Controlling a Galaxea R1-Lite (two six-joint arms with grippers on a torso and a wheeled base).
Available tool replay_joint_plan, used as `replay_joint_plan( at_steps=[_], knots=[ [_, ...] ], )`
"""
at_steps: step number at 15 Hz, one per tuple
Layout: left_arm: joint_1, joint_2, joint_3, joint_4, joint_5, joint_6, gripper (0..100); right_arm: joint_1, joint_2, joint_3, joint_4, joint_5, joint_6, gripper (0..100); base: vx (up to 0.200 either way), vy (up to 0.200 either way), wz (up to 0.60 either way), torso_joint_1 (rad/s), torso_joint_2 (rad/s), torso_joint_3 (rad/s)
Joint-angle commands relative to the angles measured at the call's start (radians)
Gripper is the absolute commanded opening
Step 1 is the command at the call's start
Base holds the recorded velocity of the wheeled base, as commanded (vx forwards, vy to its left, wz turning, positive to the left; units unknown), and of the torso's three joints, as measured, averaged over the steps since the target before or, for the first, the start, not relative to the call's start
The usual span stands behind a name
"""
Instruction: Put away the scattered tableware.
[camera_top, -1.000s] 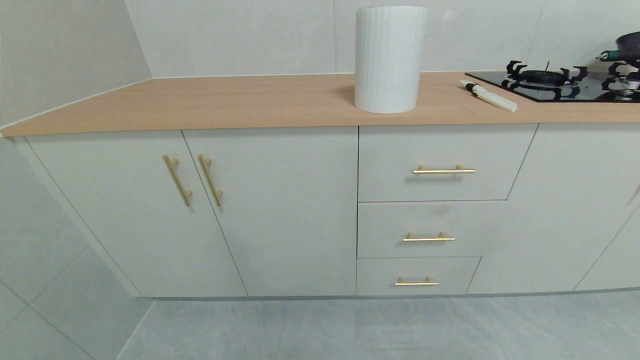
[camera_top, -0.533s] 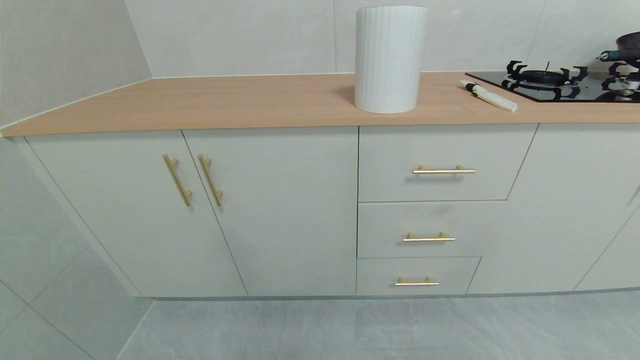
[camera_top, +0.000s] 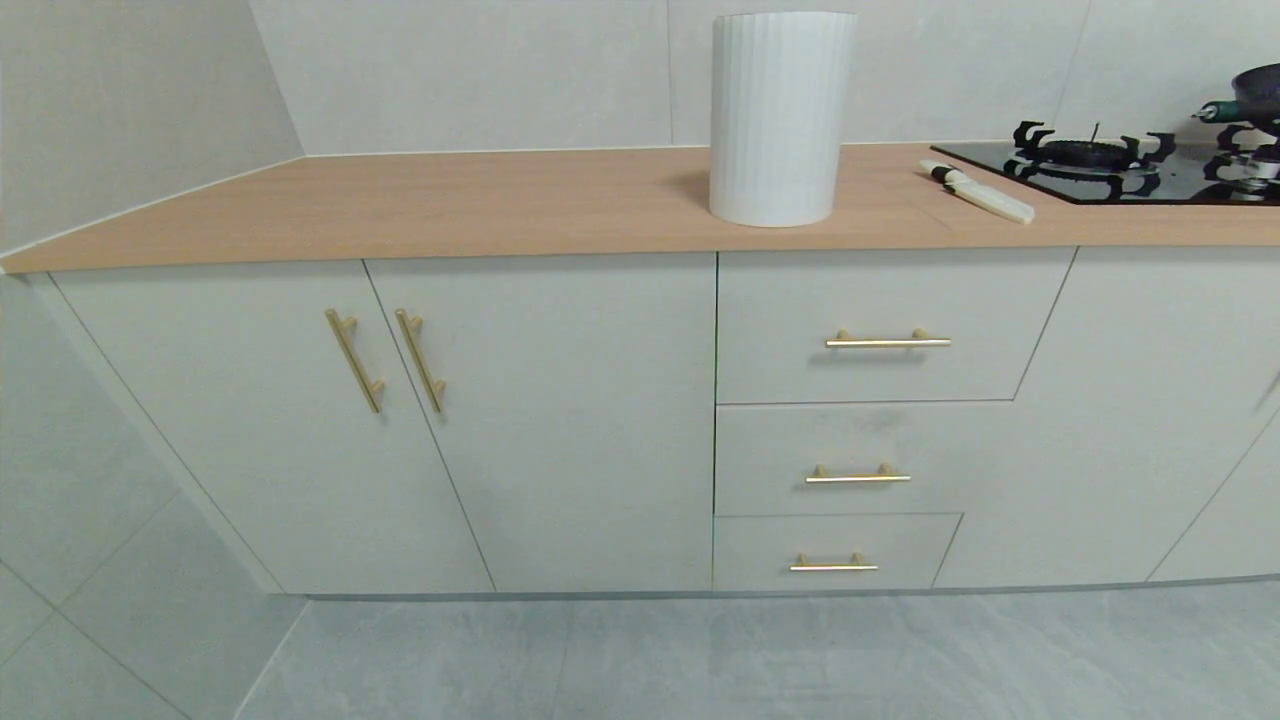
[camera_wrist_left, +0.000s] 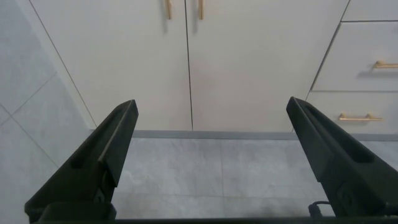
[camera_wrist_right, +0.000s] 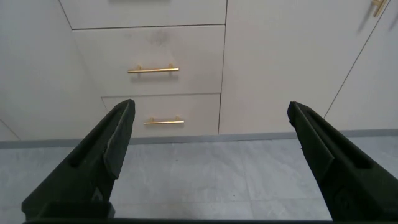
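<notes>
head view looks down at the counter (camera_top: 450, 200) and cabinet (camera_top: 560, 420) front. wrist views sit low, near the floor (camera_wrist_left: 205, 168), facing the cabinet; all share the drawers (camera_top: 860, 440).

Home kitchen — wood-look countertop (camera_top: 450, 205) over pale cabinet doors (camera_top: 400, 420), drawers (camera_top: 880, 330) with brass handles, black gas hob (camera_top: 1110, 165), tiled walls — grey tiled floor (camera_top: 700, 660)

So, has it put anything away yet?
Nothing looks done: a white utensil lies on the counter between the ribbed white canister and the stove. In hand: nothing; the left pincer and right pincer hang open by the cabinet fronts. Left: probably picking up that utensil and stowing it.
</notes>
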Motion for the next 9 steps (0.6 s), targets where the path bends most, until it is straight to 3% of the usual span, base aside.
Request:
replay_joint_plan(
  at_steps=[1,9],
  knots=[
    [0.000,0.001,0.000,0.000,0.000,0.000,100,0.000,0.002,0.000,0.001,-0.001,-0.001,100,0.000,0.000,0.00,0.000,0.00,0.000],
    [0.000,0.001,0.000,0.000,0.000,0.000,100,0.000,0.002,0.000,0.003,0.001,0.001,100,0.200,0.000,0.00,0.001,0.00,0.002]
  ],
)
